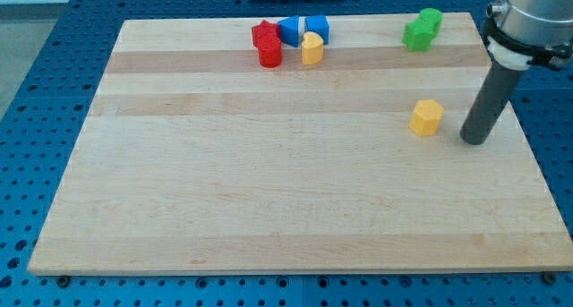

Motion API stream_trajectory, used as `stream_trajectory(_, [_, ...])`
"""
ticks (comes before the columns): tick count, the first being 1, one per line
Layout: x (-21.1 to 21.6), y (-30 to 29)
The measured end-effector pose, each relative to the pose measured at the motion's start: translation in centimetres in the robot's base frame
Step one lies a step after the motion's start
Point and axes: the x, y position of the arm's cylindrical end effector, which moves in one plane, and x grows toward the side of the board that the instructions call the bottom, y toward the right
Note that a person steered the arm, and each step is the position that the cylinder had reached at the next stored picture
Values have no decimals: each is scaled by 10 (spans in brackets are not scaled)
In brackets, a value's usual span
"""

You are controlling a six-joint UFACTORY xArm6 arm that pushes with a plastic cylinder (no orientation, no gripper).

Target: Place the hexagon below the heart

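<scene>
A yellow hexagon block [427, 117] lies on the wooden board [295, 200] at the view's right. A yellow heart block [312, 48] sits near the view's top centre, touching a cluster of red and blue blocks. My tip [474, 140] rests on the board just to the right of the hexagon, a little lower, with a small gap between them. The hexagon lies to the right of and lower than the heart, far from it.
Two red blocks [267, 44] and two blue blocks [303, 28] crowd to the left of and above the heart. Two green blocks [422, 28] sit at the top right. The board's right edge is close to my tip.
</scene>
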Motion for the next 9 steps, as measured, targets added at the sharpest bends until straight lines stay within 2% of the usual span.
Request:
stream_trajectory(2, [-23,-27])
stream_trajectory(6, [-35,-144])
stream_trajectory(9, [-86,-155])
